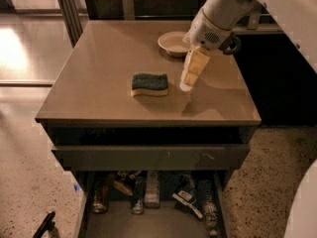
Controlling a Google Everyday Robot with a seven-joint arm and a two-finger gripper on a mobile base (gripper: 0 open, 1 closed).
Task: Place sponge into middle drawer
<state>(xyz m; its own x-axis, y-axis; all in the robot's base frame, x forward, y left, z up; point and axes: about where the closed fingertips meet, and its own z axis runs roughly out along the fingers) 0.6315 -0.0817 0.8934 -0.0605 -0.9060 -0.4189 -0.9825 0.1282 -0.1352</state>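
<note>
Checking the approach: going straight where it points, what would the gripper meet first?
Likely the bare cabinet top, just right of the sponge; the gripper points steeply down there, not at the sponge. Depth is unclear.
</note>
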